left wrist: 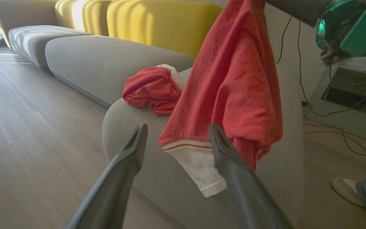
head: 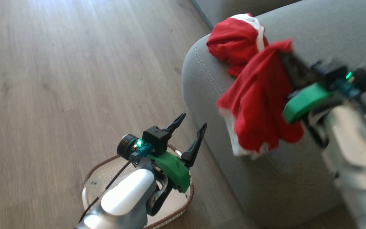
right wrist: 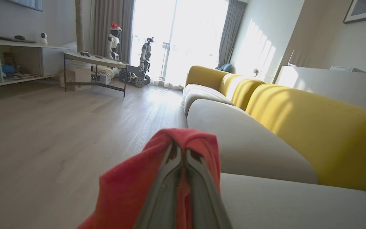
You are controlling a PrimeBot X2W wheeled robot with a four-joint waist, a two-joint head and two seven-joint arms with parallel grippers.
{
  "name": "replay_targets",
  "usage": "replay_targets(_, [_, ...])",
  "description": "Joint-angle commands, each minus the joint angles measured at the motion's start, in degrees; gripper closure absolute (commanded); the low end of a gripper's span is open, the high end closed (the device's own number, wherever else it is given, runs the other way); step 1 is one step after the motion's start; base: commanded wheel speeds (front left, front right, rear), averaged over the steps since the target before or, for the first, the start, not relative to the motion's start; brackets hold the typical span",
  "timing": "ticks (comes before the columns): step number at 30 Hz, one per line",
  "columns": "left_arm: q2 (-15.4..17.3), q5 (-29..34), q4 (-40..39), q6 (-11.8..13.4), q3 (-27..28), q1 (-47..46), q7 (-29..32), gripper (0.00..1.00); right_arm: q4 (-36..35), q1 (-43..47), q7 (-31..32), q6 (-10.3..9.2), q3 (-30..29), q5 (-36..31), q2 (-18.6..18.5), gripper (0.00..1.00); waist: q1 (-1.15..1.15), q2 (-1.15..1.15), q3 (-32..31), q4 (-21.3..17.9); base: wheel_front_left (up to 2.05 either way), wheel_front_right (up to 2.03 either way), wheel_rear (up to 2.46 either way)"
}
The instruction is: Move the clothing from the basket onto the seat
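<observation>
Hanging limp from right gripper's [right wrist: 180,149] pinched-together fingers: one soft red garment [head: 259,105], white striped hem. Lying crumpled on rounded grey fabric seat [head: 208,105]: second garment [head: 230,41]. Hovering, fingers apart, over perforated white basket [head: 105,175] with woven brown rim: left gripper [head: 193,121].

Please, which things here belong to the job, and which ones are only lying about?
Job:
- hanging red garment, gripped by the right gripper
- bunched red garment, on the seat
- basket, on the floor
- left gripper, open

Lying about:
- yellow backrests
- low table
- other robots
- person's shoe
</observation>
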Motion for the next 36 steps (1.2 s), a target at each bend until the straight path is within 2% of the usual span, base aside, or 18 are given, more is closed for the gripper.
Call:
replay_targets(1, [0.3,-0.3,-1.9,0.4,1.4,-1.4,-0.7,0.0,-1.8,-5.2,0.3,-0.02,0.2,0.2,-0.9,1.0,0.0,0.0,0.8,1.1,0.0,0.0,0.0])
replay_targets(11, [1.2,1.7,-4.0,1.3,0.5,-4.2,-0.8,0.0,2.7,-22.0,2.3,-0.02,-2.7,1.1,-7.4,1.0,0.0,0.0,8.4,7.7,0.0,0.0,0.0])
replay_targets(19, [2.6,3.9,-7.9,2.4,0.2,-7.8,-0.5,0.0,9.5,-34.8,3.7,-0.02,-7.0,-0.8,-14.1,1.0,0.0,0.0,17.0,12.2,0.0,0.0,0.0])
replay_targets(24, [3.2,5.2,-10.7,3.1,-0.1,-9.5,-0.2,0.0,13.3,-39.8,3.6,-0.02,-9.7,-1.8,-16.6,1.0,0.0,0.0,21.2,14.1,0.0,0.0,0.0])
replay_targets(29, [3.7,6.6,-13.9,3.7,-0.7,-11.3,0.5,0.0,18.5,-42.4,2.8,-0.02,-14.4,-4.5,-18.2,1.0,0.0,0.0,25.4,16.4,0.0,0.0,0.0])
replay_targets(36, [4.6,7.6,-16.9,4.7,-1.2,-12.3,1.5,0.0,27.1,-38.4,1.1,-0.02,-24.7,-10.3,-17.0,1.0,0.0,0.0,29.5,18.2,0.0,0.0,0.0])
